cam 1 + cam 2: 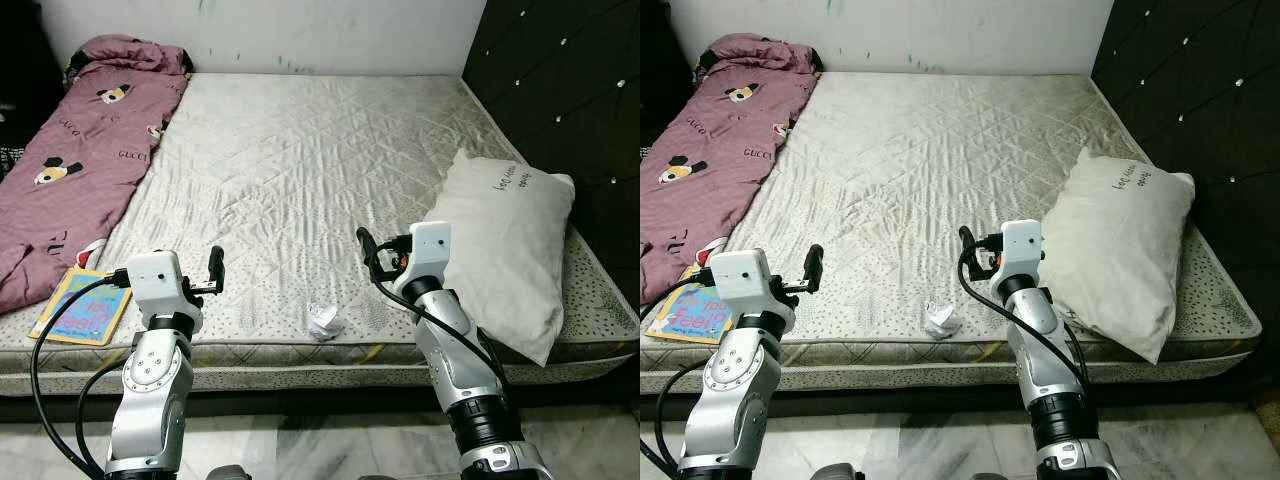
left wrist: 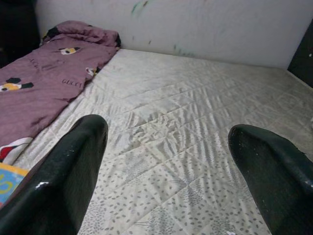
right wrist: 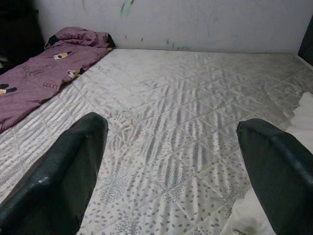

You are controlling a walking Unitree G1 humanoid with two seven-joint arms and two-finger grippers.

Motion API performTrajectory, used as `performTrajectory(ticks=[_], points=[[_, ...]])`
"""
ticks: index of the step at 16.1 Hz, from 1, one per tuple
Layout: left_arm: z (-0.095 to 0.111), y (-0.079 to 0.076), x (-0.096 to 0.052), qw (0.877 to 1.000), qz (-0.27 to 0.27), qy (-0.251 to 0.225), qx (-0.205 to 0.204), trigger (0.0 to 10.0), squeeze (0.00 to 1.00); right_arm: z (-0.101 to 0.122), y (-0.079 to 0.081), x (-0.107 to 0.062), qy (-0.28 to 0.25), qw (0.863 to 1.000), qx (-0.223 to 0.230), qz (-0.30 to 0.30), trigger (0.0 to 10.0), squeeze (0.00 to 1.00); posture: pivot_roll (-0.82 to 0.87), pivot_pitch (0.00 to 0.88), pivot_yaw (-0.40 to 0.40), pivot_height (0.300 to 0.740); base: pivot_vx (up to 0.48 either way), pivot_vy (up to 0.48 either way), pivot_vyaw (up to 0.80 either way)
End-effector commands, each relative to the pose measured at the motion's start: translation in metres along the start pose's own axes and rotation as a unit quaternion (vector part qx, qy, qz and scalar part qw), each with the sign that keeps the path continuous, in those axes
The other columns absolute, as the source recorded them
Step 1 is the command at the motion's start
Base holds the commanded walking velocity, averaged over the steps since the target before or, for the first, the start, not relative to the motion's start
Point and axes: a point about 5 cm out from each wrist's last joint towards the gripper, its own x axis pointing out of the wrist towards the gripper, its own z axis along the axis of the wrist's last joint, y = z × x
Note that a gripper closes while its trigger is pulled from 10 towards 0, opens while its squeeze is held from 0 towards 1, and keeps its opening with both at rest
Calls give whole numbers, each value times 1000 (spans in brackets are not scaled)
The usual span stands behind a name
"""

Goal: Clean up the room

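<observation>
Two grippers are raised over the near edge of the mattress (image 1: 300,150), both with fingers spread wide and holding nothing: the left gripper (image 1: 214,270) toward the near left corner, the right gripper (image 1: 366,249) just beside the pillow (image 1: 505,245).

A crumpled white paper wad (image 1: 323,321) lies close to the near edge, between the two arms and a little nearer the right one. It looks like the obvious piece of litter, so picking it up is probably the step in hand. A colourful children's book (image 1: 80,305) sits at the near left corner, lying uncovered beside the maroon printed blanket (image 1: 70,160) that runs along the left edge up to the far left corner.

To do the pick well, the chosen gripper should come down from above with its fingers either side of the wad, not sweeping in from the side, since light paper would likely skid off the edge onto the floor. Keep the fingertips just above the quilted fabric so they close on paper and not on a fold of cover. A gentle closing should be enough; the wad will compress. Either arm seems able to reach, the right needing to swing away from the pillow first.
</observation>
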Motion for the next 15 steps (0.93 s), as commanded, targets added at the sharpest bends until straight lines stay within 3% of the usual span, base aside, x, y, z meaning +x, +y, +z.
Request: performTrajectory(ticks=[1, 10, 15], points=[[6, -2, 0, 1000, -11, -13, 1, 10000, 0, 1, 0, 1, 0, 1000, 0, 3, 10000, 0, -51, 17, -16, 740, 277, 0, 0], [7, -4, 2, 1000, -20, -16, -4, 10000, 0, 3, -1, 4, -1, 1000, -4, -3, 10000, 0, -50, 12, -16, 740, 335, 0, 0], [7, -5, 2, 1000, -8, -12, -11, 10000, 0, 2, -7, 3, 1, 1000, -9, -11, 10000, 0, -50, 20, -16, 740, 0, 0, 0]])
